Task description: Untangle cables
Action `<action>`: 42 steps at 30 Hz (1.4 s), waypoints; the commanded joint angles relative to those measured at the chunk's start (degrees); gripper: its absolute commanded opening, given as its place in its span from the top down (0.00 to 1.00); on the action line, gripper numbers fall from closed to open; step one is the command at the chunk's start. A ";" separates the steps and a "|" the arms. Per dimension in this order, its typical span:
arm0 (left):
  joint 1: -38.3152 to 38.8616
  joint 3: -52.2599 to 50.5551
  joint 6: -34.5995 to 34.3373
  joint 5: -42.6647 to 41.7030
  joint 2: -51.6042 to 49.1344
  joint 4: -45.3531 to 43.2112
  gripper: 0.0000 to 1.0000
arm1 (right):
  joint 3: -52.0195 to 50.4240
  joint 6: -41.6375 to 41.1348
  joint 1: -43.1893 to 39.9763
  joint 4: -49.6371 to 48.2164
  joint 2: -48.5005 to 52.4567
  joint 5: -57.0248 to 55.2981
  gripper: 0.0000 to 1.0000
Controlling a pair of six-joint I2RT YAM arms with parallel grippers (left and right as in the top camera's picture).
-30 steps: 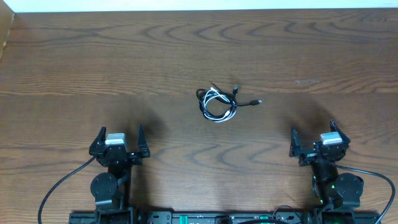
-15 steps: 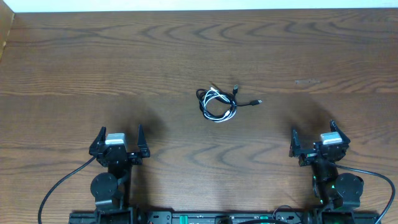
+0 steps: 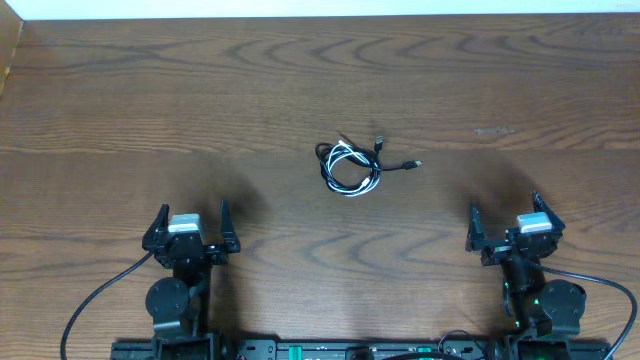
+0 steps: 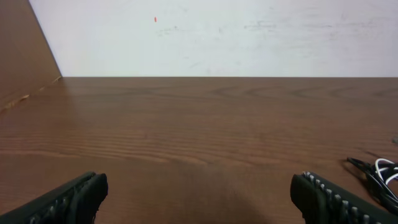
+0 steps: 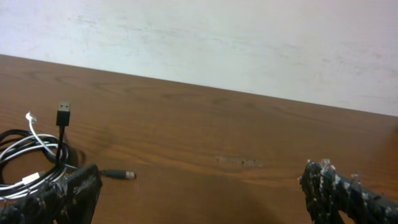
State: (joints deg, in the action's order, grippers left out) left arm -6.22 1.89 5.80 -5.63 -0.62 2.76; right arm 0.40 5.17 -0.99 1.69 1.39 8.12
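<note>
Lying unmoved, the cables (one tangled coil); both arms' jaws stay released.

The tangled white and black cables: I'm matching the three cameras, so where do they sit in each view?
Overhead: tangled thin white and black cables just above mid-picture.
Left wrist: cables at the lower right edge, cut off.
Right wrist: cables at the lower left.
Shared landmark: white wall behind the brown wooden table.

Cables partly beyond left-wrist view's edge
</note>
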 commanded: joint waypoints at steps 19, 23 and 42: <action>0.17 17.05 -0.74 -8.83 -19.71 3.30 0.01 | 0.72 -5.66 -0.96 -7.87 -0.24 4.37 0.01; 0.20 30.36 -1.18 -11.23 -33.38 10.62 0.01 | 0.83 -8.24 -2.47 -11.08 -0.24 6.86 0.01; 15.02 62.07 -5.35 -11.76 -70.79 23.19 0.01 | 26.12 -9.81 -12.02 -10.25 33.79 25.59 0.01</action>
State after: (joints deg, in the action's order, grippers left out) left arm 6.76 60.95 2.55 -16.64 -68.58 25.63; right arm 20.45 -3.97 -12.34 -8.91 27.75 27.77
